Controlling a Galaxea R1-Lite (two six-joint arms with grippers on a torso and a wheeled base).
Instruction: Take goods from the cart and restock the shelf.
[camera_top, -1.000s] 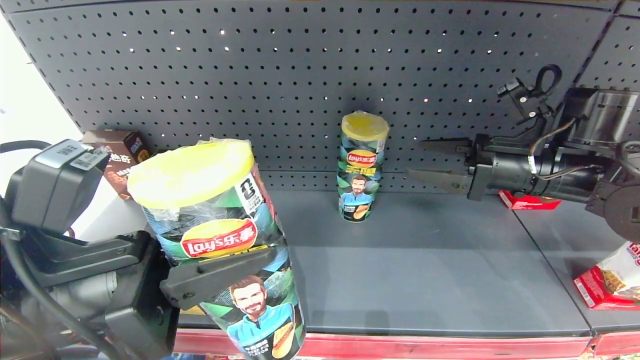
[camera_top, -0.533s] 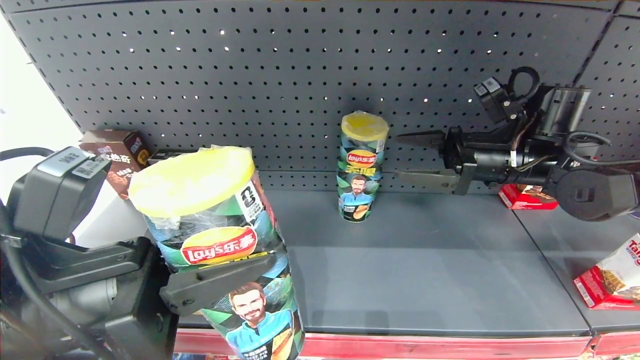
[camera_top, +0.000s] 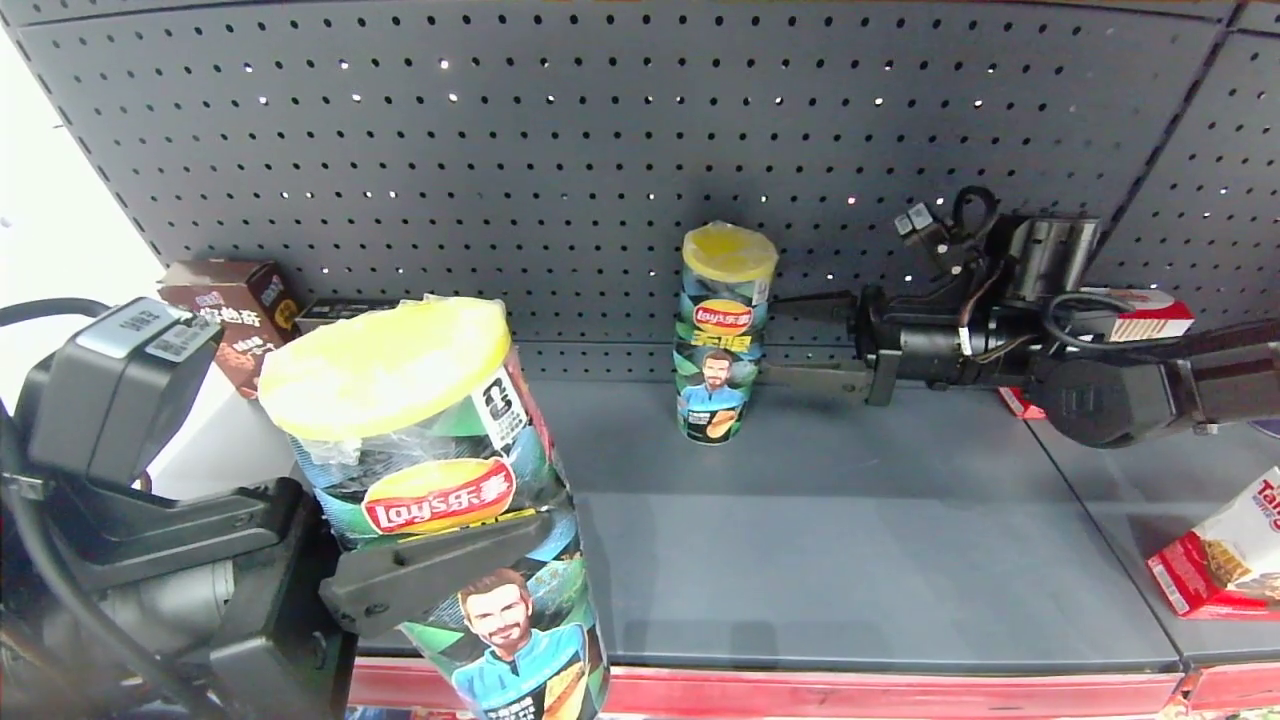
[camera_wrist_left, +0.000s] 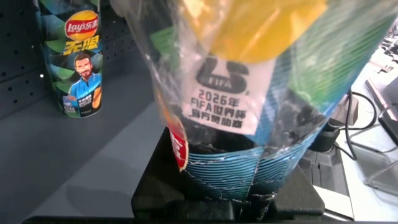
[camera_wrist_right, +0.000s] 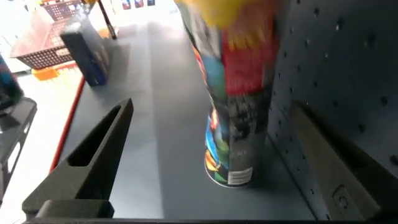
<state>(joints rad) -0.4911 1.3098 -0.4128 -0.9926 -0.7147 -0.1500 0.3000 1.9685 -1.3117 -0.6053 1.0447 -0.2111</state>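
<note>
Two chip cans are in play at the shelf, both with yellow lids and the same green-and-blue printed wrap. The first chip can (camera_top: 420, 440) is clamped in the left gripper (camera_top: 440, 560), one dark finger (camera_top: 430, 570) pressed across its front at about mid-height. It is carried at the shelf's front left corner, with its base over the red front edge (camera_top: 800, 690) as seen from the head camera. Loose clear film crinkles around its lid and upper body.

The second chip can (camera_top: 722, 335) stands upright on the grey shelf deck (camera_top: 850, 540), well back and just in front of the pegboard (camera_top: 600, 120). It stands well apart from the carried one. The right gripper (camera_top: 778, 338) lies level above the deck at that can's right side, its two fingers spread wide. In the right wrist view the can stands in the gap between them, and neither finger can be seen to touch it.

One brown box (camera_top: 230, 310) sits at the back left corner, against the pegboard. Red packs show at two spots on the right. A corner of one (camera_top: 1012, 402) shows under the right arm, and its red-and-white top shows behind the arm by the pegboard. Another sits at the front right of the neighbouring deck panel.
</note>
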